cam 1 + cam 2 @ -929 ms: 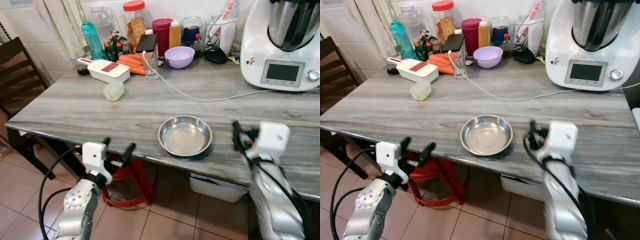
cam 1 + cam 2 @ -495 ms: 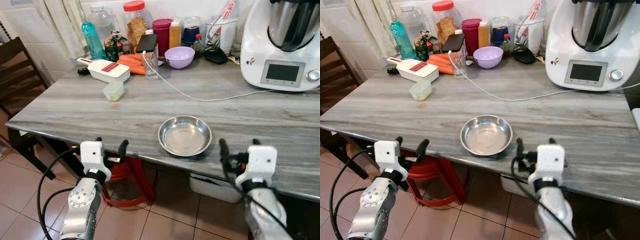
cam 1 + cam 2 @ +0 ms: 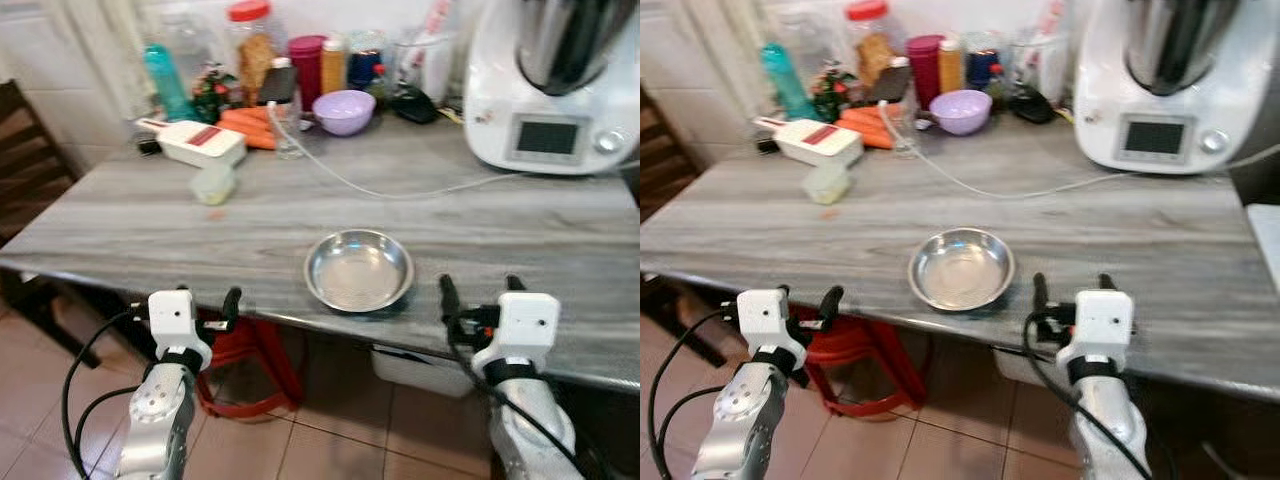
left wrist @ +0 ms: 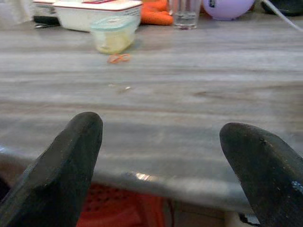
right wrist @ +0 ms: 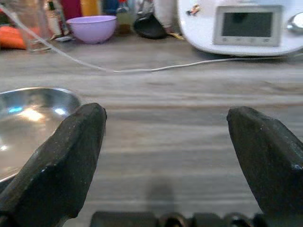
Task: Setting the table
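A shallow steel bowl (image 3: pixel 358 270) sits empty near the front edge of the grey wooden table (image 3: pixel 150 220). My right gripper (image 3: pixel 479 285) is open at the table's front edge, just right of the bowl, with nothing between its fingers. In the right wrist view the bowl (image 5: pixel 28 118) lies beside one of the fingers (image 5: pixel 71 161). My left gripper (image 3: pixel 184 299) is open and empty at the front edge, well left of the bowl. The left wrist view looks across the bare tabletop (image 4: pixel 189 94) between the two black fingers (image 4: pixel 66 165).
A white kitchen machine (image 3: pixel 550 90) stands back right, its cable (image 3: pixel 400 190) running across the table. A purple bowl (image 3: pixel 344 110), jars, carrots (image 3: pixel 250 125), a white slicer (image 3: pixel 195 142) and a small container (image 3: pixel 213 183) crowd the back left. A red stool (image 3: pixel 240 350) stands underneath, a dark chair (image 3: pixel 30 150) at left.
My right gripper has dropped from above the tabletop to the front edge beside the bowl. The left gripper has sunk a little. The camera has shifted slightly.
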`<state>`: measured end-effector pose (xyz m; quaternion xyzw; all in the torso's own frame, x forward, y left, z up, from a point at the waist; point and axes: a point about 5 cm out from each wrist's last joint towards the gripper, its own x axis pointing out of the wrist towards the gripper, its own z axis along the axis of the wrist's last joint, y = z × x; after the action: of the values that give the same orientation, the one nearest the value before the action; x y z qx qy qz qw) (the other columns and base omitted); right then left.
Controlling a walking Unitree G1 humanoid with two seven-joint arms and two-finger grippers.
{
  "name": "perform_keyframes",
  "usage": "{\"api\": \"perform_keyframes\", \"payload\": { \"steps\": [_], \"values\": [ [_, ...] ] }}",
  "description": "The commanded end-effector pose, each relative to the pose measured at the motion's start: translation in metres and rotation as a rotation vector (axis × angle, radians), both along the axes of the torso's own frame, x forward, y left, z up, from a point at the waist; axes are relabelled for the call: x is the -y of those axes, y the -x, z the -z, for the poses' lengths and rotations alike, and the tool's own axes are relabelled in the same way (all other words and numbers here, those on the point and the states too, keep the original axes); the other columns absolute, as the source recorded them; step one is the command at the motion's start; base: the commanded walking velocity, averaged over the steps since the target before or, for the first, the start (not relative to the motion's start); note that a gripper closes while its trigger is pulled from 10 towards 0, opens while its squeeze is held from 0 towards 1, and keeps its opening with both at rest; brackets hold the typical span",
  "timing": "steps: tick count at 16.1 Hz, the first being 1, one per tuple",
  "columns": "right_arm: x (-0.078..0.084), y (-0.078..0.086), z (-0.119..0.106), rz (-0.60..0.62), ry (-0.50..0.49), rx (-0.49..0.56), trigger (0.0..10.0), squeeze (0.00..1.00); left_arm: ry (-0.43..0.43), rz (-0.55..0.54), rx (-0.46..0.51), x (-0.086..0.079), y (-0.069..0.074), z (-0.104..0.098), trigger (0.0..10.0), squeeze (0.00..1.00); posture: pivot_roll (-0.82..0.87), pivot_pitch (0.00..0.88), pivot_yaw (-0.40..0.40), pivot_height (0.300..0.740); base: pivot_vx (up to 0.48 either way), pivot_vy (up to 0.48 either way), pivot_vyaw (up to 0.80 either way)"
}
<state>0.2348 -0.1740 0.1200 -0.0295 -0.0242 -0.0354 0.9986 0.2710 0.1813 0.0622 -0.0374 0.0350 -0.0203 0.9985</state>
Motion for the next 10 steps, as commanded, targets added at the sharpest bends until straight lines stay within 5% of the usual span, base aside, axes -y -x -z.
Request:
{"api": "perform_keyframes", "payload": {
  "steps": [1, 2, 10],
  "values": [
    [-0.0032, -0.0034, -0.0038, -0.015, -0.014, 0.013, 10.0, 0.14, -0.014, -0.019, -0.01, -0.0053, -0.0004, 0.0006, 10.0, 0.0, -0.11, 0.0, 0.132, 0.74, 0.0, 0.0, 0.0],
    [-0.005, -0.0037, -0.0052, -0.028, -0.03, 0.021, 10.0, 0.0, -0.015, -0.019, -0.011, -0.0052, -0.0001, 0.0008, 10.0, 0.0, -0.11, 0.0, 0.132, 0.74, 0.0, 0.0, 0.0],
    [-0.004, -0.0068, -0.0012, 0.031, 0.009, 0.014, 10.0, 0.0, -0.043, -0.015, -0.021, -0.0086, -0.0014, 0.0008, 10.0, 0.0, -0.11, 0.002, 0.137, 0.74, -0.205, 0.0, 0.0]
  ]
}}
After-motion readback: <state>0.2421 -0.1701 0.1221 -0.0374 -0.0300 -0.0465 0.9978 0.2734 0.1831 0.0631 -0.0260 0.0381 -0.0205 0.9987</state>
